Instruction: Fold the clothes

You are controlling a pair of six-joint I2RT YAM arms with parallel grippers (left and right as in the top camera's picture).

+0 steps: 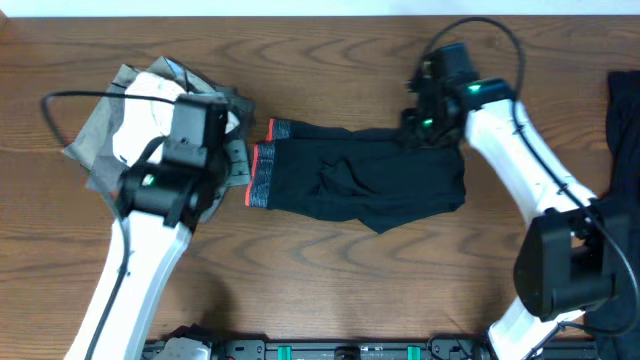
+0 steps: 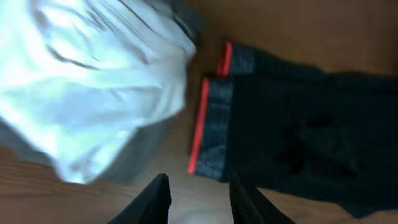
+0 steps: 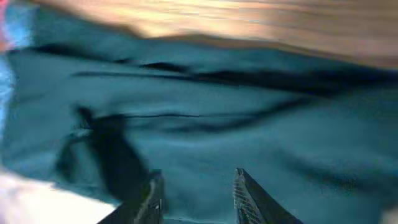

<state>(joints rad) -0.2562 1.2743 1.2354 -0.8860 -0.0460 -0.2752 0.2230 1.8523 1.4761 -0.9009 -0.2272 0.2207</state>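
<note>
The black leggings (image 1: 360,180) lie folded in the table's middle, with the grey waistband edged coral-red (image 1: 262,175) at their left end. They also show in the left wrist view (image 2: 298,137) and fill the right wrist view (image 3: 205,124). A white and grey pile of clothes (image 1: 140,110) lies at the left; it shows in the left wrist view (image 2: 93,81). My left gripper (image 2: 199,196) is open and empty in the air, just left of the waistband. My right gripper (image 3: 196,190) is open over the leggings' upper right corner, holding nothing.
Another black garment (image 1: 625,150) lies at the table's right edge. A black cable (image 1: 70,100) loops from the left arm over the pile. The table's front edge carries a rail (image 1: 340,350).
</note>
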